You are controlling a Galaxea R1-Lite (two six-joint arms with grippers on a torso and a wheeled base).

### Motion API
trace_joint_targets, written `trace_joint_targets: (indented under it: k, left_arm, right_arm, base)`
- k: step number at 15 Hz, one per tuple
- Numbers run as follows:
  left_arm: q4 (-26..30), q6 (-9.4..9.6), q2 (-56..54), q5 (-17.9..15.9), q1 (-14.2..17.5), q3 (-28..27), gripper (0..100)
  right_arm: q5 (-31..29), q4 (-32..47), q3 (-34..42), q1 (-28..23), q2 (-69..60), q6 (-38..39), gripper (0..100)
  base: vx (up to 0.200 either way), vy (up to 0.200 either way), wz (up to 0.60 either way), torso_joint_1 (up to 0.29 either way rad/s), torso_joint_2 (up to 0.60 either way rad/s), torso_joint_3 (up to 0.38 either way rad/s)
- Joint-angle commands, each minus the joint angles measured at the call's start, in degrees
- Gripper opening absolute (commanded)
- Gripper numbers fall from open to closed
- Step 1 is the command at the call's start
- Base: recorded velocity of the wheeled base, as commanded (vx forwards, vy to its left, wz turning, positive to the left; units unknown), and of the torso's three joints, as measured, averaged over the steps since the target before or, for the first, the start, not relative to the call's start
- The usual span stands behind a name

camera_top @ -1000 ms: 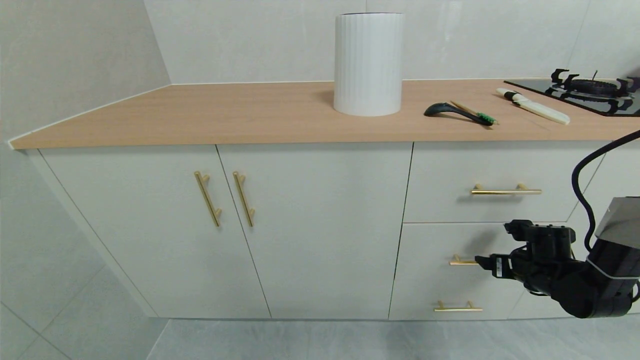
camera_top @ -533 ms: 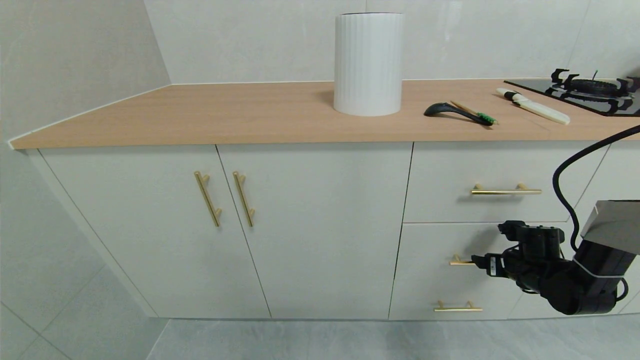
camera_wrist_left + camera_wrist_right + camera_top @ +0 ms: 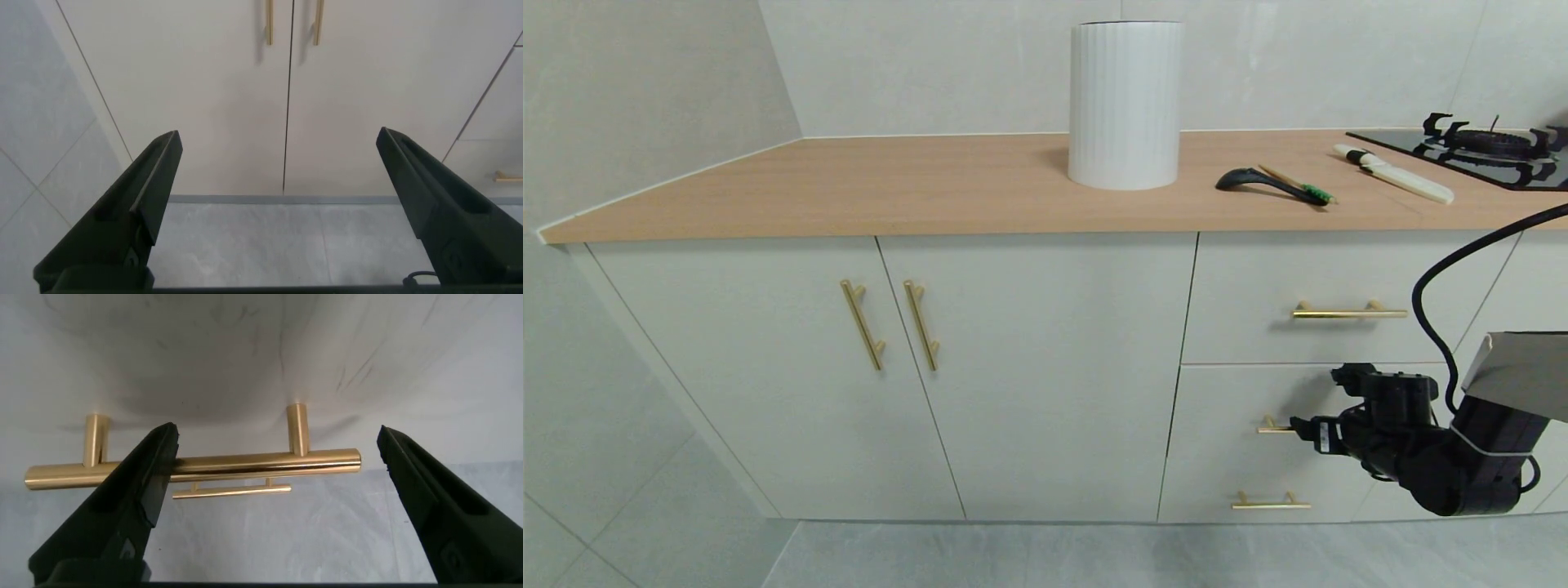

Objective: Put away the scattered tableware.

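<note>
On the wooden countertop (image 3: 890, 184) lie a black ladle (image 3: 1258, 181), a wooden stick with a green end (image 3: 1300, 188) and a white knife (image 3: 1395, 174). A tall white ribbed container (image 3: 1125, 102) stands to the left of them. My right gripper (image 3: 1300, 427) hangs low in front of the drawers, right at the middle drawer's brass handle (image 3: 1272, 426). In the right wrist view the right gripper (image 3: 276, 441) is open, and the brass handle (image 3: 237, 466) runs across between its fingers. My left gripper (image 3: 278, 143) is open and empty, facing the cupboard doors (image 3: 286, 98) low above the floor.
A black gas hob (image 3: 1486, 149) sits at the counter's far right. Below are two cupboard doors with brass handles (image 3: 862, 324) and three drawers, with a top handle (image 3: 1349, 311) and a bottom handle (image 3: 1271, 504). Grey tiled floor (image 3: 1013, 555) lies in front.
My right arm has moved left and slightly down, bringing its gripper closer to the middle drawer's handle. The tableware on the counter has not moved.
</note>
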Motion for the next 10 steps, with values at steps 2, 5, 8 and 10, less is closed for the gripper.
trace_joint_targets:
  k: [2, 5, 8, 10]
  left_arm:
    - [0.0, -0.01, 0.0, 0.0, 0.0, 0.0, 100]
    - [0.0, -0.01, 0.0, 0.0, 0.0, 0.0, 100]
    - [0.0, -0.01, 0.0, 0.0, 0.0, 0.0, 100]
    - [0.0, -0.01, 0.0, 0.0, 0.0, 0.0, 100]
  right_arm:
    - [0.0, 0.4, 1.5, 0.0, -0.2, -0.4, 100]
    - [0.0, 0.4, 2.3, 0.0, -0.3, -0.4, 100]
    - [1.3, 0.1, 8.9, 0.0, -7.8, 0.0, 100]
    - [3.9, 0.8, 13.1, 0.2, -19.4, 0.1, 100]
  base:
    - [0.000, 0.000, 0.00, 0.000, 0.00, 0.000]
    - [0.000, 0.000, 0.00, 0.000, 0.00, 0.000]
    - [0.000, 0.000, 0.00, 0.000, 0.00, 0.000]
    - [0.000, 0.000, 0.00, 0.000, 0.00, 0.000]
